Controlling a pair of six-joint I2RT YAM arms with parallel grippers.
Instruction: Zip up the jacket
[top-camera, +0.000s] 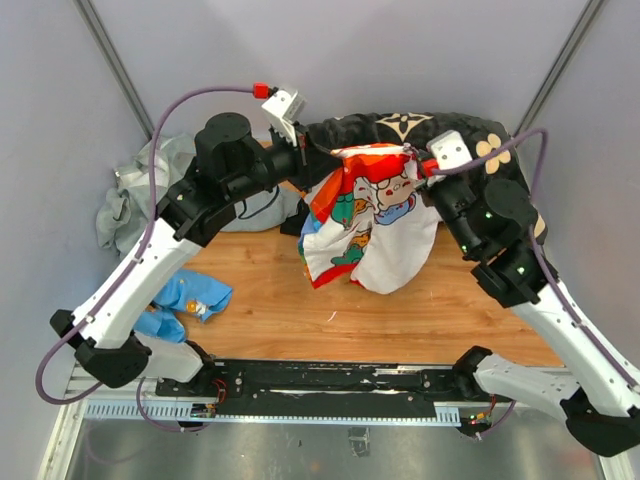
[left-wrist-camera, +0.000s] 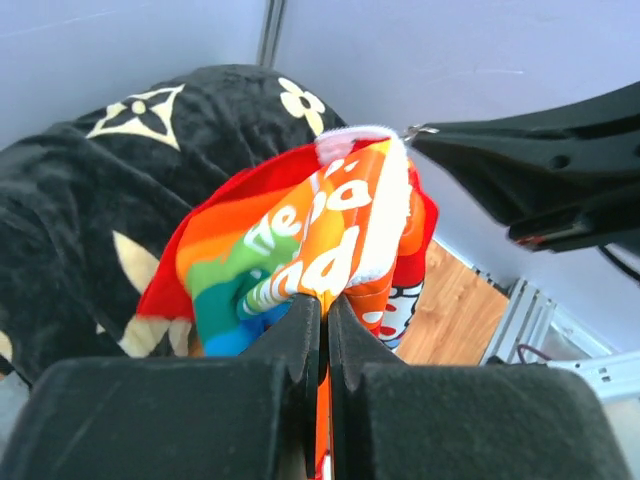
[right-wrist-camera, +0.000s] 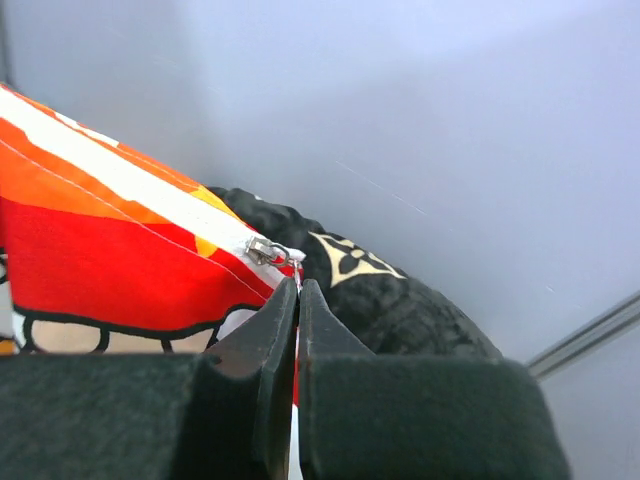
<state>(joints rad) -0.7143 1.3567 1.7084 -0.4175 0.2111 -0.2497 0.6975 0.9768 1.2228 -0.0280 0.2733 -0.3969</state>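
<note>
The jacket (top-camera: 372, 215) hangs in the air between my two grippers, above the wooden table. It is red with a white cartoon panel and rainbow stripes. My left gripper (top-camera: 322, 162) is shut on an orange edge of the jacket (left-wrist-camera: 330, 225), the fabric pinched between the closed jaws (left-wrist-camera: 325, 303). My right gripper (top-camera: 422, 163) is shut on the jacket's edge just below the metal zipper slider (right-wrist-camera: 262, 250), jaws closed (right-wrist-camera: 298, 287). The red and white fabric (right-wrist-camera: 110, 240) stretches tight to the left of that slider. The right gripper also shows in the left wrist view (left-wrist-camera: 530, 170).
A black blanket with cream flower marks (top-camera: 420, 128) lies along the back behind the jacket. A grey hooded sweatshirt (top-camera: 130, 200) is piled at the far left. A small light-blue garment (top-camera: 185, 300) lies at the near left. Grey walls close in the back.
</note>
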